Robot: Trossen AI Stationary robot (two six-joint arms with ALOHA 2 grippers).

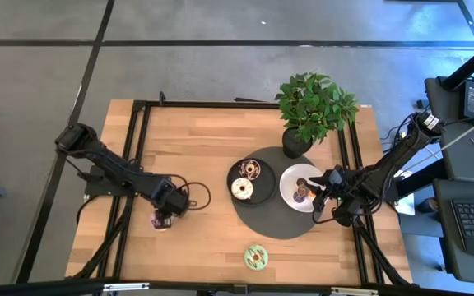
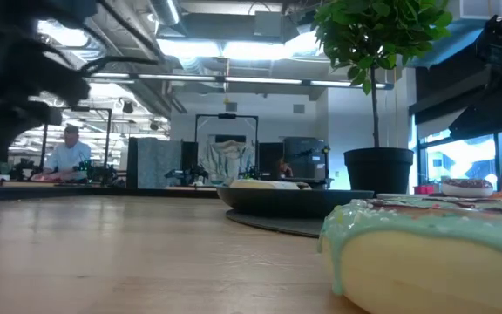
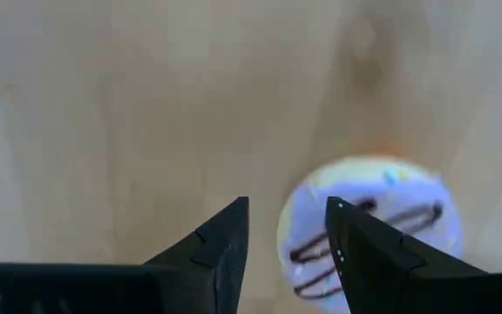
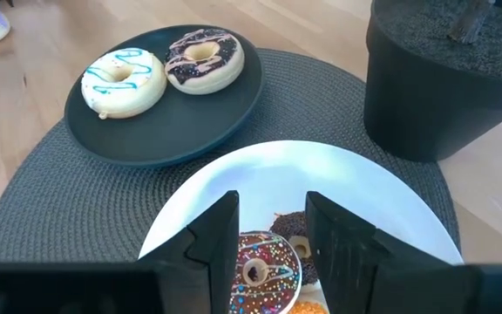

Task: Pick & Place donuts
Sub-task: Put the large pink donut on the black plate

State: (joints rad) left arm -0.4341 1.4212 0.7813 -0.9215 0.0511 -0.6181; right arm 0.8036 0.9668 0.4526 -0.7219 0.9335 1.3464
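From above, the left gripper (image 1: 163, 219) hangs over a purple donut (image 1: 161, 222) at the surface's (image 1: 196, 247) nine o'clock side; the right gripper (image 1: 326, 200) sits at the white plate's (image 1: 290, 182) three o'clock edge. A green donut (image 1: 256, 257) lies alone at six o'clock. The left wrist view shows spread fingers (image 3: 225, 249) straddling the purple donut's rim. The right wrist view shows parted fingers (image 4: 220, 231) over a sprinkled brown donut (image 4: 260, 270); a cream donut (image 4: 122, 80) and a dark donut (image 4: 203, 58) share the black plate (image 4: 159, 131).
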